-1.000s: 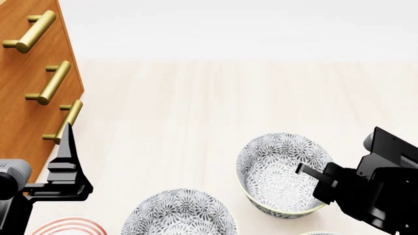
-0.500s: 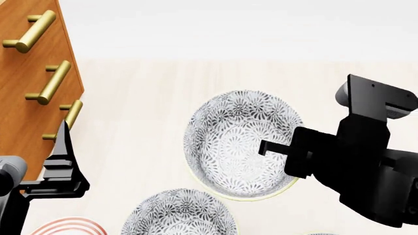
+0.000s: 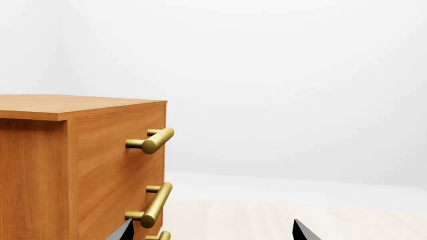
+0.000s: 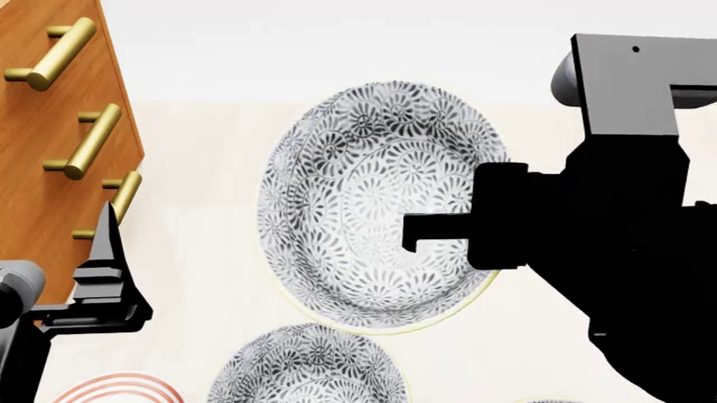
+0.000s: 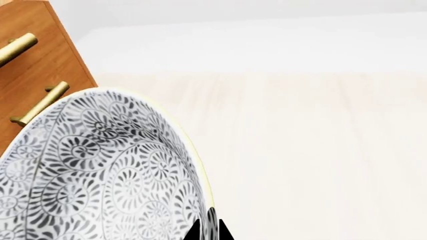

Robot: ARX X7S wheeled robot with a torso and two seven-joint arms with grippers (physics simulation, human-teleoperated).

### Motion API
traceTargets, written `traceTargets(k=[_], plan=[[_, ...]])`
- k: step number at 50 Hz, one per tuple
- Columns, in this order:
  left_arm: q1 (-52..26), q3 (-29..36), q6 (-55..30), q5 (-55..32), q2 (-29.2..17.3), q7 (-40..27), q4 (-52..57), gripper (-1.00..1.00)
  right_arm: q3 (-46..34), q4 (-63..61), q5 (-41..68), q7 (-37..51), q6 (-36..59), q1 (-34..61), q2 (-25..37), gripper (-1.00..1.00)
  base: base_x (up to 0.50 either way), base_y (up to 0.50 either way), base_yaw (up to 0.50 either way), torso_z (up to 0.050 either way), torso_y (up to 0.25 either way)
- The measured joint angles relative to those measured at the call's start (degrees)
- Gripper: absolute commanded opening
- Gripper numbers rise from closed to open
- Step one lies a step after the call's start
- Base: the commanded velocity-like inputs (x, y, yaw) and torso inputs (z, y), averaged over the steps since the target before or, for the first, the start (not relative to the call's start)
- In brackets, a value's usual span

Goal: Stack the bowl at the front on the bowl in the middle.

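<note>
A grey floral-patterned bowl (image 4: 375, 210) hangs high above the pale wooden table (image 4: 201, 193), tilted so its inside faces the head view. My right gripper (image 4: 421, 233) is shut on its rim (image 5: 200, 200), one finger inside the bowl and the other behind its wall; the wrist view shows the rim pinched between the gripper's (image 5: 208, 231) two tips. A second bowl (image 4: 308, 369) with the same pattern rests on the table below, at the near edge of the head view. My left gripper (image 4: 110, 252) stands open and empty beside the dresser, its tips (image 3: 210, 232) wide apart.
A wooden dresser (image 4: 56, 126) with brass handles (image 3: 152, 141) stands at the left, close to my left gripper. A red-ringed dish (image 4: 112, 388) shows at the bottom left edge. A sliver of another rim (image 4: 549, 400) peeks in at the bottom right.
My right gripper has risen with the patterned bowl, which now looks much larger and higher in the head view. The left arm has barely moved.
</note>
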Motion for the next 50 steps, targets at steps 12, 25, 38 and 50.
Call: traceTargets(k=[12, 25, 38, 50], plan=[[-1.04, -0.72, -1.19, -1.11, -0.15, -0.8, 0.53, 1.0, -2.95, -6.56, 8.6, 4.46, -4.38, -3.76, 1.25, -1.0, 0.0, 0.0, 0.0, 0.0, 0.0], [-2.17, -1.38, -2.62, -2.32, -0.31, -1.68, 1.44, 1.0, -2.83, -9.97, 8.3, 2.38, -4.66, -9.7, 0.54, -1.0, 0.0, 0.0, 0.0, 0.0, 0.0], [-2.45, -1.1, -2.43, -2.65, -0.54, -1.87, 1.17, 1.0, -0.96, -7.59, -1.71, -6.41, -1.61, -13.29, -2.12, -1.0, 0.0, 0.0, 0.0, 0.0, 0.001], [-2.42, -0.86, -2.41, -2.93, -0.89, -2.11, 1.38, 1.0, -1.12, -4.27, -12.89, -16.43, 0.04, -15.24, -4.39, -1.0, 0.0, 0.0, 0.0, 0.0, 0.0]])
